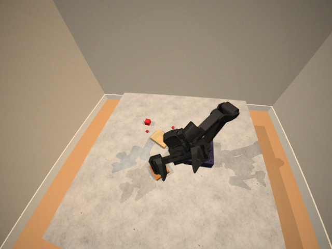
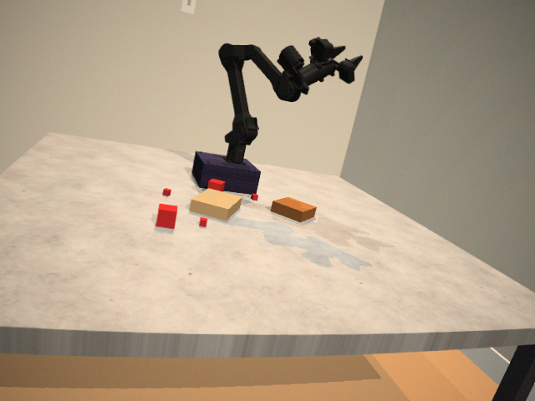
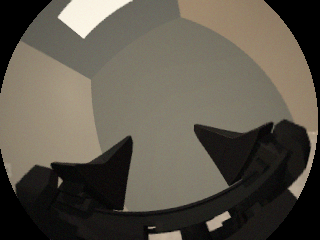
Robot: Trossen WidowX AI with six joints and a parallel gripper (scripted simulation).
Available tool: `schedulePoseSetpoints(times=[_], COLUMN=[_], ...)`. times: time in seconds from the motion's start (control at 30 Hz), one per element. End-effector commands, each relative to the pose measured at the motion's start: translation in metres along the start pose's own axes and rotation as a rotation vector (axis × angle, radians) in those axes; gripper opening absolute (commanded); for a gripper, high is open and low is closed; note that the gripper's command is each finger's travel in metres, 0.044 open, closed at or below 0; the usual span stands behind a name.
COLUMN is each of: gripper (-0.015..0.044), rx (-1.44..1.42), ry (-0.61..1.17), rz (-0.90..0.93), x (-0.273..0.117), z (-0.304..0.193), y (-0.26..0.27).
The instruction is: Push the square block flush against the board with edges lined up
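A flat tan piece (image 1: 158,137) (image 2: 216,198) and a smaller flat orange piece (image 1: 156,177) (image 2: 293,208) lie on the table with a wide gap between them. The tan one looks like the board and the orange one like the square block, but their exact shapes are hard to tell. They are turned at different angles. In the top view the arm partly hides both. My gripper (image 1: 179,176) (image 2: 353,52) (image 3: 163,134) is open and empty, raised high above the table and touching neither piece. The wrist view shows only walls beyond the fingers, neither piece.
A large red cube (image 1: 147,122) (image 2: 166,215) stands near the tan piece. Another red block (image 2: 216,185) is behind it in the exterior view. Several tiny red cubes lie around, one of them (image 1: 173,127) beyond the tan piece. The arm's dark purple base (image 1: 211,161) (image 2: 228,175) stands nearby.
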State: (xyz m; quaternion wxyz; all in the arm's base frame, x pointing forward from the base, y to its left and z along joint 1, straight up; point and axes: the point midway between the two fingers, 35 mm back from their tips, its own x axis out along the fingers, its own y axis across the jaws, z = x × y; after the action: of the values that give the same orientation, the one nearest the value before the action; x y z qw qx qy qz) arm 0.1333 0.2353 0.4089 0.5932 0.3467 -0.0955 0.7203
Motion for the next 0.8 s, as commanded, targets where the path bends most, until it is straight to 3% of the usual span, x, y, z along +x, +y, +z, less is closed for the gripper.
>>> schedulePoseSetpoints(times=[0.0, 0.47, 0.77], gripper=[0.0374, 0.0006, 0.0000], rx=[0.000, -0.120, -0.220], ry=[0.000, 0.065, 0.166], rz=[0.000, -0.209, -0.365], x=[0.000, 0.000, -0.008], z=[0.000, -0.018, -0.038], y=[0.000, -0.055, -0.097])
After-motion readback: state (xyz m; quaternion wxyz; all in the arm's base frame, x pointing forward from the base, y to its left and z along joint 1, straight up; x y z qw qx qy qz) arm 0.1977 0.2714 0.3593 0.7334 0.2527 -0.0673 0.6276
